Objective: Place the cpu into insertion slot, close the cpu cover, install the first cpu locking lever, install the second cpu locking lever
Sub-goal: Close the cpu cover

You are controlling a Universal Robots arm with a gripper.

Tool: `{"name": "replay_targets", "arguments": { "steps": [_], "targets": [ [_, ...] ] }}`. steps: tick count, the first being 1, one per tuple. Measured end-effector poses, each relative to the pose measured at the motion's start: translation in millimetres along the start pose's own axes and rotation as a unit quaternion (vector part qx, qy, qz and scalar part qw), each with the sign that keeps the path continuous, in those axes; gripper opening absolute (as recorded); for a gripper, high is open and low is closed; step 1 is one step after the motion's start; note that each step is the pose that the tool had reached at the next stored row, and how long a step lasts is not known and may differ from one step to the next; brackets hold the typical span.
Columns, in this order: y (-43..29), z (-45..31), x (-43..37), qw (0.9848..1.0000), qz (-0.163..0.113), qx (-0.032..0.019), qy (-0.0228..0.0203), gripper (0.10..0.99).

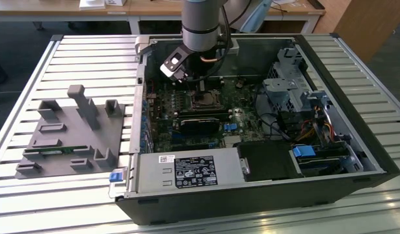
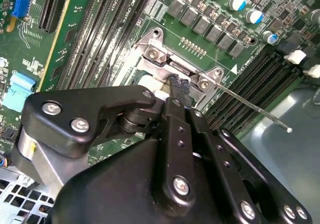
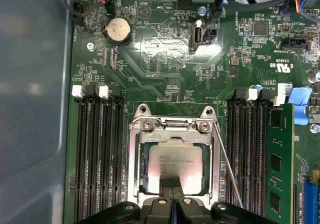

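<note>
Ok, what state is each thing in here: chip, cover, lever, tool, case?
cpu: seated, top showing through the cover's window.
cpu cover: folded down flat over the cpu.
locking lever: unlatched, angled out away from the cover.
tool: shut, tip down at the edge of the cover's window.
memory module: seated in its slot.
computer case: lying on its side, side panel off.

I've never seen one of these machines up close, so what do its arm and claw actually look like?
The smooth silver-grey tubular arm carries a dark ring band near its end. The matte black claw is built from linked plates fastened with shiny silver screws. A black cable loops beside the wrist.
</note>
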State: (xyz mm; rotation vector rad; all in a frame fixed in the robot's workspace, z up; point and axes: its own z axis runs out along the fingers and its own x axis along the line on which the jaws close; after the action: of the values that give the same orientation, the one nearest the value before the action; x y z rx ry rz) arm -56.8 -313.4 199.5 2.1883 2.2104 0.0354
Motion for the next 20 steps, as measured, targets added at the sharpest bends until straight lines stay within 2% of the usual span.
{"name": "replay_targets", "arguments": {
  "steps": [4,6,11,20],
  "targets": [
    [0.3,-6.5,0.0,1.0,0.0,-0.0001,0.0002,0.106],
    [1.1,-6.7,0.1,1.0,0.0,-0.0001,0.0002,0.106],
    [13.0,-6.4,-0.1,1.0,0.0,0.0007,0.0,0.106],
    [20.5,-6.0,-0.2,1.0,0.0,0.001,0.0001,0.106]
  ]
}}
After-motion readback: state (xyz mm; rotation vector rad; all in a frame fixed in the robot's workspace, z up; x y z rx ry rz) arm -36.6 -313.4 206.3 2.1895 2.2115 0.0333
